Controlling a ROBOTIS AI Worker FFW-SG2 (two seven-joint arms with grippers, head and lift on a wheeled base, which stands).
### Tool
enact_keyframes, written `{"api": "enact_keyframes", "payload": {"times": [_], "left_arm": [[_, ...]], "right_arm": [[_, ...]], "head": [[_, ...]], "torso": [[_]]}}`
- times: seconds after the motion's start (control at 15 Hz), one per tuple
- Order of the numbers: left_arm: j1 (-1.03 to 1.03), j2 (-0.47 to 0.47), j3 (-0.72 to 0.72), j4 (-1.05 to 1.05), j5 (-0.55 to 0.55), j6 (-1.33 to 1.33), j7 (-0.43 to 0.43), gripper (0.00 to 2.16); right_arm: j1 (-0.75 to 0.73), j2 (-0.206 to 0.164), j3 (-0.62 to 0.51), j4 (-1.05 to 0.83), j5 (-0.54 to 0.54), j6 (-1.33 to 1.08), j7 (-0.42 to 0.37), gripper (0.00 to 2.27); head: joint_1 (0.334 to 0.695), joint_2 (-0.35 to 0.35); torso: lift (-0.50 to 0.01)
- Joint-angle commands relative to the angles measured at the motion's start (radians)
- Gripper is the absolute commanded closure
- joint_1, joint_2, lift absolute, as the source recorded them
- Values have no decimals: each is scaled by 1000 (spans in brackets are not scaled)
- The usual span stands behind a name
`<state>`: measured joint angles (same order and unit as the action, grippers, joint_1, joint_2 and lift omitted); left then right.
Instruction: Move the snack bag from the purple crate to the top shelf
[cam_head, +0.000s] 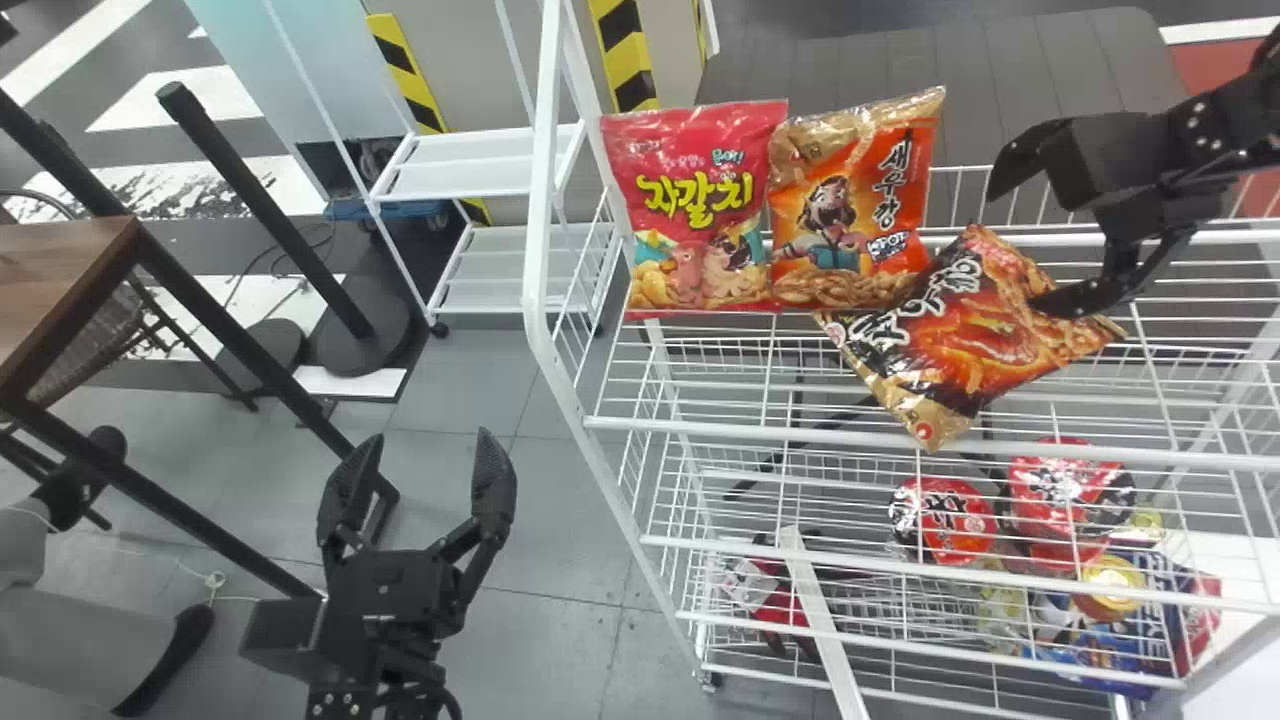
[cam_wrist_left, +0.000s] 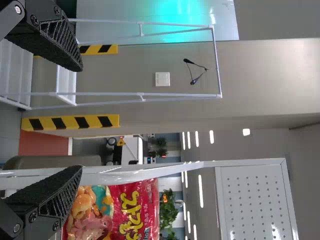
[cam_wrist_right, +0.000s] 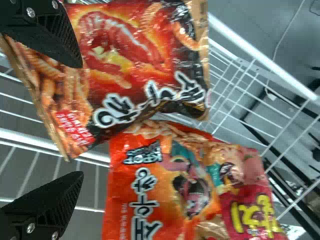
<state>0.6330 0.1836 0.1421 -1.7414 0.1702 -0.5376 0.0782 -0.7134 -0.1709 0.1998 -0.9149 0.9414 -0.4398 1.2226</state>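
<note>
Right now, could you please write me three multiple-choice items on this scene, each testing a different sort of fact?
1. Where is the orange plastic snack bag?
A) On the floor
B) Between two other bags
C) Inside an end effector

2. How many snack bags are at the white wire top shelf?
A) Three
B) Five
C) One

3. How is the black right end effector?
A) Shut
B) Missing a finger
C) Open

1 B: a pink-red bag and a black-and-orange bag flank it.
2 A: the head view shows these three.
3 C: its fingers stand apart.
</note>
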Motion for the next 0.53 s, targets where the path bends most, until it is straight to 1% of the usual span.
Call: {"api": "enact_keyframes", "payload": {"times": [0.0, 0.2, 0.27, 0.47], "left_arm": [[-2, 0, -4, 0, 0, 0, 0, 130], [-2, 2, -2, 0, 0, 0, 0, 130], [-1, 2, -1, 0, 0, 0, 2, 130], [-2, 5, 1, 6, 2, -6, 2, 130]], "right_arm": [[-34, 28, 3, 68, 51, -24, 8, 39], [-47, 62, 15, 120, 112, -42, 11, 39], [-69, 64, 30, 162, 123, -42, 11, 43], [-87, 65, 33, 202, 158, -46, 3, 43]], "head": [[695, 263], [695, 270], [695, 276], [695, 283]], "torso": [[3], [3], [3], [3]]}}
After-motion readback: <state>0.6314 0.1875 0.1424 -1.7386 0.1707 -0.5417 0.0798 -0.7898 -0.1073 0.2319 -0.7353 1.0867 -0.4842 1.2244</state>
